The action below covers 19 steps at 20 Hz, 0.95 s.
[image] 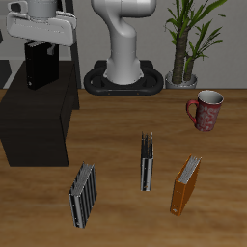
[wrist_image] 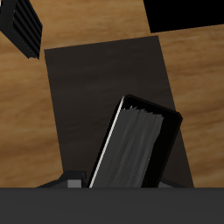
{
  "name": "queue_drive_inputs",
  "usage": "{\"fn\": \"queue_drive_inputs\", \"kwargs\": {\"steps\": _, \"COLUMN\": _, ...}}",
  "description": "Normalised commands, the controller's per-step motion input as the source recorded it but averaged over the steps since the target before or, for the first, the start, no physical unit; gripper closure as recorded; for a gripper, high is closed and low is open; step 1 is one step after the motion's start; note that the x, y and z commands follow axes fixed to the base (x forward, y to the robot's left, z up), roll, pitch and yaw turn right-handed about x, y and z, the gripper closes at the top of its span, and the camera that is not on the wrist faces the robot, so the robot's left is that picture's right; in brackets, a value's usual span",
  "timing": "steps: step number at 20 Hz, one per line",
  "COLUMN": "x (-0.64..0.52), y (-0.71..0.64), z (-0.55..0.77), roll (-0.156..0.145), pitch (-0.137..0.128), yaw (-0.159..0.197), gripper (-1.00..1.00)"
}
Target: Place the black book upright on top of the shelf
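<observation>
Matte black book (image: 39,66) — gripper (image: 40,45)-clamped above boxy shelf (image: 37,121).

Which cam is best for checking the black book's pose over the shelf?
Exterior view: the black book hangs upright in the gripper above the shelf. Wrist view shows only its page edges close up, with the shelf top behind.

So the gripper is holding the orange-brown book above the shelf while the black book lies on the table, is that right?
Not quite: the gripper holds the black book above the shelf, and the orange-brown book stands on the table, as the exterior view shows.
</observation>
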Motion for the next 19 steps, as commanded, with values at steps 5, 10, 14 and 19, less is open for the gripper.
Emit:
{"fn": "queue_drive_inputs", "kwargs": {"steps": 5, "x": 0.09, "y": -0.09, "z": -0.3, "roll": -0.036, "pitch": 0.064, "yaw": -0.055, "gripper": -1.0}}
{"fn": "queue_drive_inputs", "kwargs": {"steps": 10, "x": -0.01, "y": 0.04, "z": -0.02, "roll": -0.008, "pitch": 0.007, "yaw": -0.038, "gripper": -1.0}}
{"fn": "queue_drive_inputs", "kwargs": {"steps": 14, "x": -0.06, "y": 0.07, "z": 0.1, "roll": -0.003, "pitch": -0.024, "yaw": 0.013, "gripper": -1.0}}
{"fn": "queue_drive_inputs", "kwargs": {"steps": 19, "x": -0.12, "y": 0.25, "z": 0.17, "roll": 0.014, "pitch": -0.031, "yaw": 0.03, "gripper": -1.0}}
